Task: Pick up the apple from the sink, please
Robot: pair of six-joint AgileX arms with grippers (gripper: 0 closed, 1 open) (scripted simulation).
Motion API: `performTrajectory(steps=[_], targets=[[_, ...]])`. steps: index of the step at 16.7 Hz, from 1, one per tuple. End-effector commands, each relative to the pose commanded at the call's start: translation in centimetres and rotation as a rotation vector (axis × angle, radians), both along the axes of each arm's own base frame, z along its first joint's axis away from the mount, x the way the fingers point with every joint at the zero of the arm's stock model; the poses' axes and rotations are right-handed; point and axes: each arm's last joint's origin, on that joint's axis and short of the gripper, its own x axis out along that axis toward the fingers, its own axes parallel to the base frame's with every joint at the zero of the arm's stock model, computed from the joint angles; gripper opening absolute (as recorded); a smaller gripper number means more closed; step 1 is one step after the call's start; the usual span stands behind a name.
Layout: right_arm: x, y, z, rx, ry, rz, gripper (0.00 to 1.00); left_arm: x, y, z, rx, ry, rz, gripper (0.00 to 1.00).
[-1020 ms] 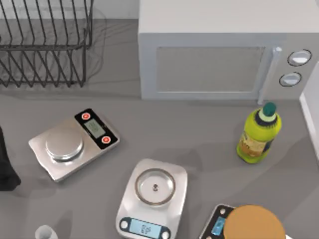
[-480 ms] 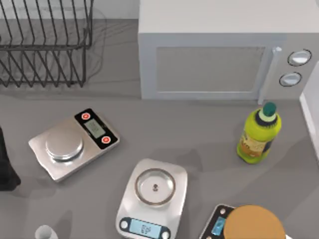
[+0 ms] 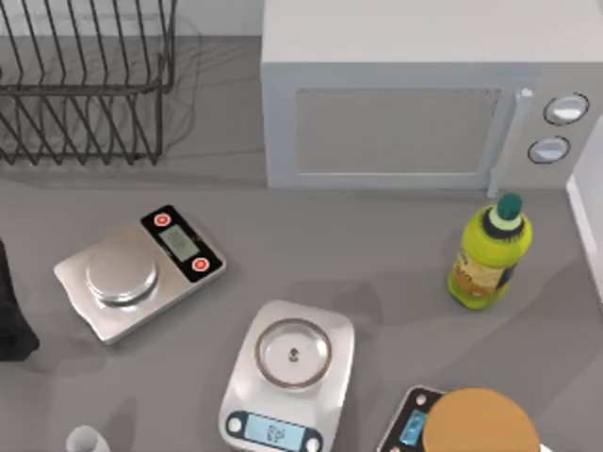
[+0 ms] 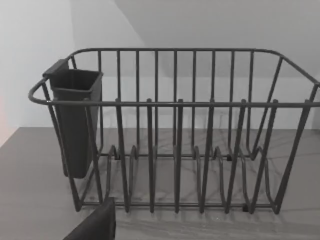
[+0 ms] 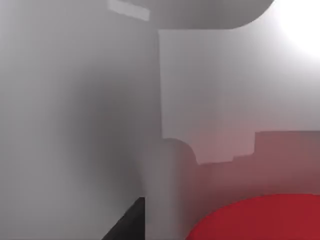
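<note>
The apple appears in the right wrist view as a bright red curved surface very close to the camera, set against the pale grey-white inner walls of the sink. A dark finger of the right hand sits just beside the apple; whether that hand is open or closed cannot be told. In the top view, a pale straight rim of the sink shows at the right edge of the grey bench. A dark part of the left arm rests at the left edge of the bench. The left wrist view faces a dark wire dish rack carrying a dark cutlery cup; the state of the left hand cannot be told. A microwave stands at the back, a yellow-green bottle upright in front of it.
</note>
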Motion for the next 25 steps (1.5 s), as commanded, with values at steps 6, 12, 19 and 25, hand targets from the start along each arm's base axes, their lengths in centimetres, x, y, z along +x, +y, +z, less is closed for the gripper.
performTrajectory(steps=[6, 12, 19, 25], targets=[[0.0, 0.0, 0.0, 0.0, 0.0, 0.0, 0.0, 0.0, 0.0, 0.0, 0.0, 0.0, 0.0, 1.0], [1.0, -0.2, 3.4, -0.002, -0.058, -0.007, 0.0, 0.0, 0.0, 0.0, 0.0, 0.0, 0.0, 1.0], [3.4, -1.1, 12.4, 0.004, -0.041, -0.008, 0.0, 0.0, 0.0, 0.0, 0.0, 0.0, 0.0, 1.0], [1.9, -0.5, 24.4, 0.008, -0.027, -0.008, 0.0, 0.0, 0.0, 0.0, 0.0, 0.0, 0.0, 1.0]])
